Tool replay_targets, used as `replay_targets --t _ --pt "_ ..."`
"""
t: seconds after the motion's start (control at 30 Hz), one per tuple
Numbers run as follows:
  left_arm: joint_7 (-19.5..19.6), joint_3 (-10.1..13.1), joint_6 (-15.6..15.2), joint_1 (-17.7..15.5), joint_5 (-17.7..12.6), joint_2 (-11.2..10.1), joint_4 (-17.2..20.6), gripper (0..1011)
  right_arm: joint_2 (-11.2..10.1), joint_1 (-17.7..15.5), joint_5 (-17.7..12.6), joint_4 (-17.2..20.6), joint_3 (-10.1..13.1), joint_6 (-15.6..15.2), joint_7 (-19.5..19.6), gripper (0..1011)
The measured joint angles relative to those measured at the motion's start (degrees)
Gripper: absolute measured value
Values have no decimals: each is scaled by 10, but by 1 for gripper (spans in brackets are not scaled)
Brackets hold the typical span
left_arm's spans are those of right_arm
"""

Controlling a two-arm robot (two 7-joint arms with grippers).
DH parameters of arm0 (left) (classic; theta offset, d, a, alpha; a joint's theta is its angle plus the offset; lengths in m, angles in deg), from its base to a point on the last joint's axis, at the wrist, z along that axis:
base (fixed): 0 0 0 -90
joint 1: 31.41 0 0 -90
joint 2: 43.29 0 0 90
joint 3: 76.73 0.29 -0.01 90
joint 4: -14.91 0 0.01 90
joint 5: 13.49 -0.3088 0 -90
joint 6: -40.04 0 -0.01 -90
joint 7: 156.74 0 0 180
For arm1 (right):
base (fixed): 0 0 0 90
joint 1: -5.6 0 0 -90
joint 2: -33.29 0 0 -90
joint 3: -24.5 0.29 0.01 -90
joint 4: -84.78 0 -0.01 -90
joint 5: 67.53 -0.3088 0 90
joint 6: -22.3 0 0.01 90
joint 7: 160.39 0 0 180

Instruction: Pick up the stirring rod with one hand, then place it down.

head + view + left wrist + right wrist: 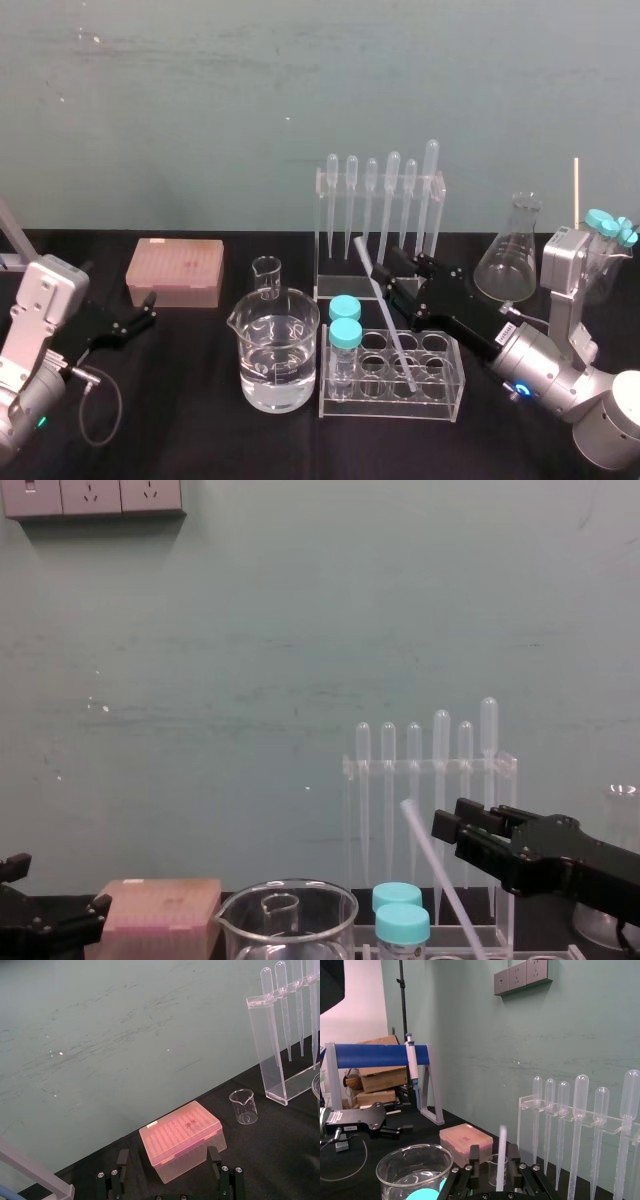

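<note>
The stirring rod (501, 1155) (thin, milky white, blunt-ended) stood tilted. The right gripper's (494, 1150) parted jaws flanked it. The left gripper (150, 310) sat idle, released.

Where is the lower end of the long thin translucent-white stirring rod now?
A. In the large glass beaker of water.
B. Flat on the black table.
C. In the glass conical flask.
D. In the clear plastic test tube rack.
D: the stirring rod leans with its lower end inside the clear plastic test tube rack, its upper part by the right gripper.
</note>
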Motion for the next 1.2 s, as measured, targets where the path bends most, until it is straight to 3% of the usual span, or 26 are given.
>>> replay_targets --t 0.43,0.6,0.63,0.7,0.73,0.83,0.87,0.97,1.2 --pt "0 0 0 0 0 0 0 1000 0 0 -1 1 1 -1 0 760" --pt "0 0 0 0 0 0 0 1000 2 -6 27 13 27 -2 80 907" --pt "0 0 0 0 0 0 0 1000 2 -10 46 16 39 -2 124 924" --pt "0 0 0 0 0 0 0 1000 2 -15 68 20 50 -5 171 969" --pt "0 0 0 0 0 0 0 1000 0 -23 91 25 62 -15 219 996" --pt "0 0 0 0 0 0 0 1000 -3 -35 120 30 76 -44 284 1003" --pt "0 0 0 0 0 0 0 1000 -5 -44 131 33 83 -69 312 1003" --pt "0 0 0 0 0 0 0 1000 -6 -59 137 37 94 -115 343 1003" --pt "0 0 0 0 0 0 0 1000 0 -73 137 40 105 -146 351 1003"
